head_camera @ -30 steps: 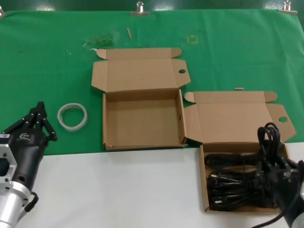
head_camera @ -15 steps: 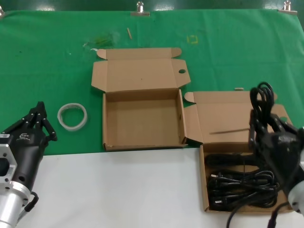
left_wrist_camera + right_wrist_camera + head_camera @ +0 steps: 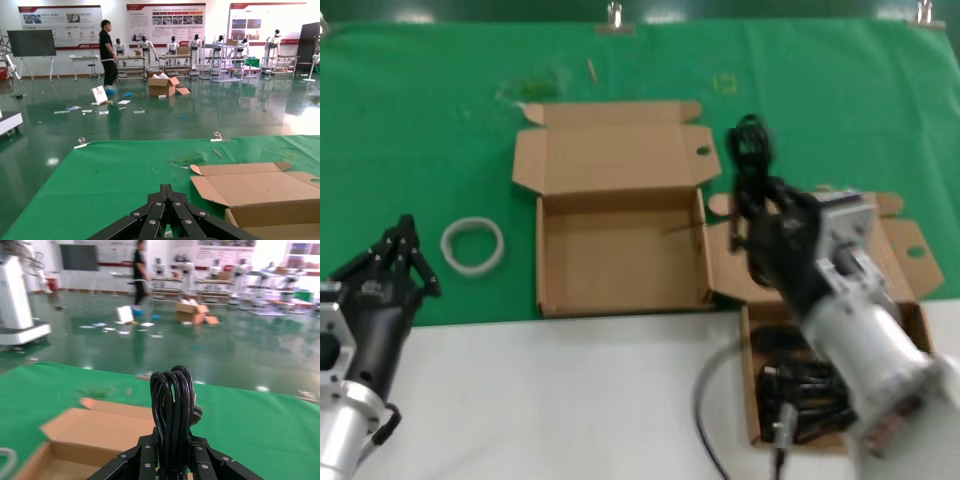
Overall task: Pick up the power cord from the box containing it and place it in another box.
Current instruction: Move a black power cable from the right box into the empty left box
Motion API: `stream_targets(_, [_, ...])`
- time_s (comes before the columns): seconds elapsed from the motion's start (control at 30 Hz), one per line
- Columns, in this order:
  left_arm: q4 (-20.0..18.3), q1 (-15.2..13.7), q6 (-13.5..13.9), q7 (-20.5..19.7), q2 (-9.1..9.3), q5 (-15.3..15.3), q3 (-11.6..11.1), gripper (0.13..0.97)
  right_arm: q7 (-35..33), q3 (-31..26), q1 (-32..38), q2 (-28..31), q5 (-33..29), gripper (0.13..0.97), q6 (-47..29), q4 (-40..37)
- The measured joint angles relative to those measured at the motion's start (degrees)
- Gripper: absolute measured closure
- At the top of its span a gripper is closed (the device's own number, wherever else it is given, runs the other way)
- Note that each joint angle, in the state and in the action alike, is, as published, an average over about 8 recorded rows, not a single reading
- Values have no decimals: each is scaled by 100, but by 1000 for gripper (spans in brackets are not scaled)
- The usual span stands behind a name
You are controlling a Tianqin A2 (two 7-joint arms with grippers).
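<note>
Right gripper (image 3: 757,215) has swung its cord (image 3: 750,150) leftward from the full box (image 3: 752,400).
Fingers clamp the bundle upright, clearing the walls of the empty box (image 3: 620,300); left gripper (image 3: 405,255) idles, closed.

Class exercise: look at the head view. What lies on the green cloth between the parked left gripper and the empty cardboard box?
In the head view, a white ring lies on the green cloth between the left gripper and the empty box, touching neither.

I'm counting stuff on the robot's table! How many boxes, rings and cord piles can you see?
Cardboard boxes: 2, the empty box and the box with cords.
White ring: 1.
Power cord in the right claw: 1.
Cord pile in the box: 1.
Total: 5.
</note>
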Motion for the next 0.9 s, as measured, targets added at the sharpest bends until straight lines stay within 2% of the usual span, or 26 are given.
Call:
stream_targets(0.23, [0, 0, 0, 0, 0, 0, 0, 957, -226, -621, 1318, -984, 124, 867, -532, -1787])
stream_targets(0.43, [0, 0, 0, 0, 0, 0, 0, 957, -271, -946, 2133, -1703, 198, 867, -1012, -3416])
stream_targets(0.67, [0, 0, 0, 0, 0, 0, 0, 957, -209, -1074, 2596, -2386, -5, 867, -1522, -5028])
stream_targets(0.9, [0, 0, 0, 0, 0, 0, 0, 957, -189, -1094, 2739, -2768, -278, 846, -1790, -5916])
